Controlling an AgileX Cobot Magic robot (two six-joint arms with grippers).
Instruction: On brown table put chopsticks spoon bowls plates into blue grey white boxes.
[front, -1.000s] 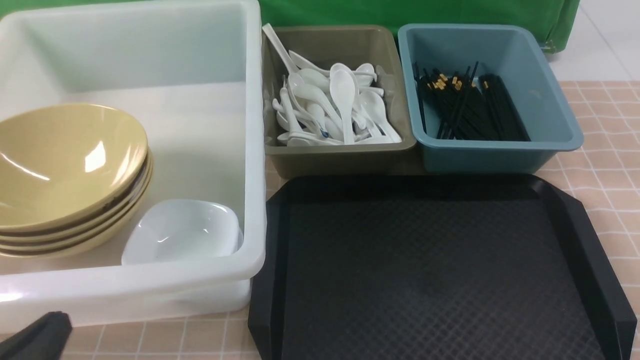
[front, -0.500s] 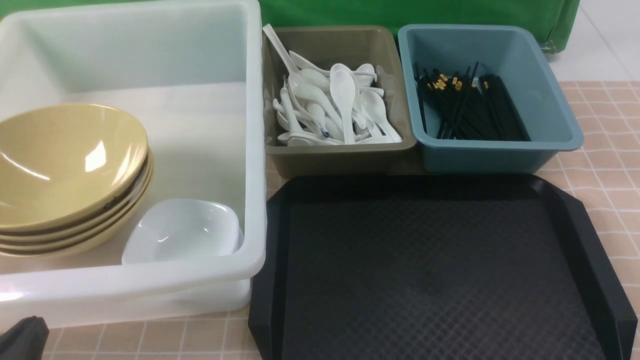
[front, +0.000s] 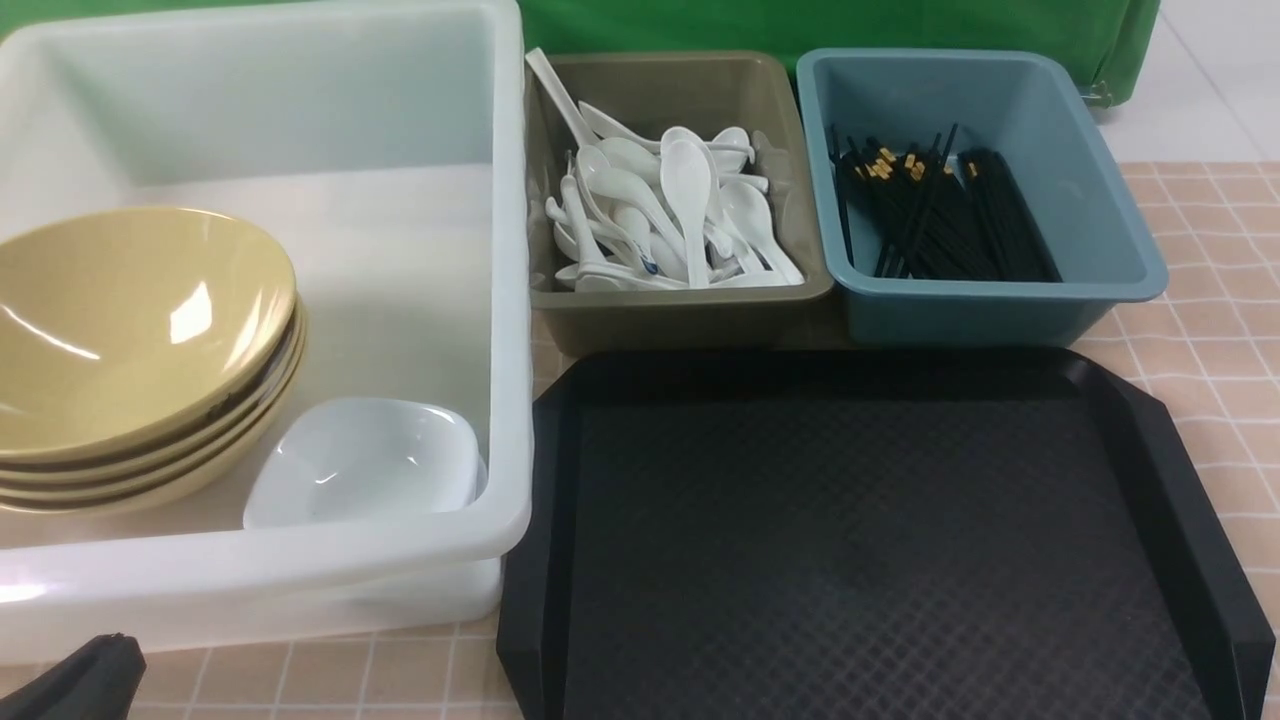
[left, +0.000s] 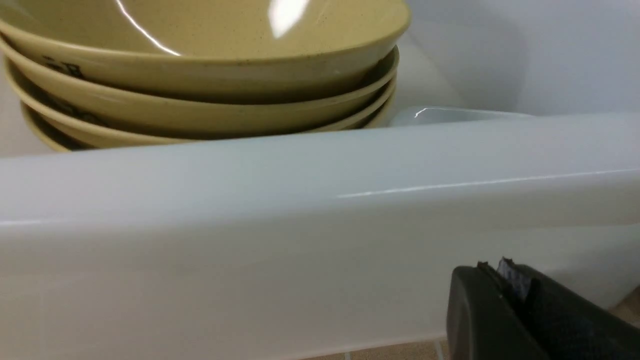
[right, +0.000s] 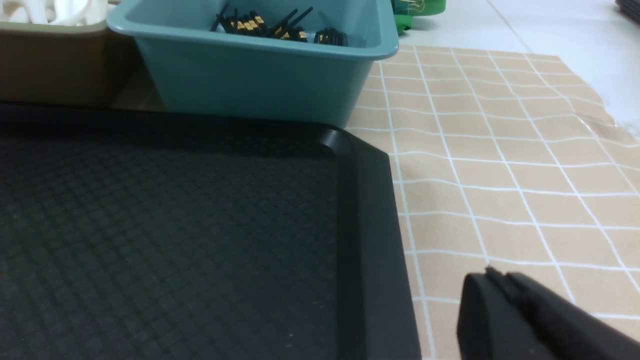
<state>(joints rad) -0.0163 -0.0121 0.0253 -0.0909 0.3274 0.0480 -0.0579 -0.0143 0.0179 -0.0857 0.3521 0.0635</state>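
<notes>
A stack of tan bowls and a small white plate lie inside the large white box at left. The grey box holds several white spoons. The blue box holds black chopsticks. My left gripper is shut and empty, low at the near left corner, just outside the white box's front wall. My right gripper is shut and empty over the brown table, to the right of the black tray; it is out of the front view.
An empty black textured tray lies in front of the grey and blue boxes. The bowls rise just behind the white box's rim. A green cloth hangs behind the boxes.
My left gripper dropped lower and leftward half a second ago, then came back up to about where it was one second ago. Nothing else has moved.
</notes>
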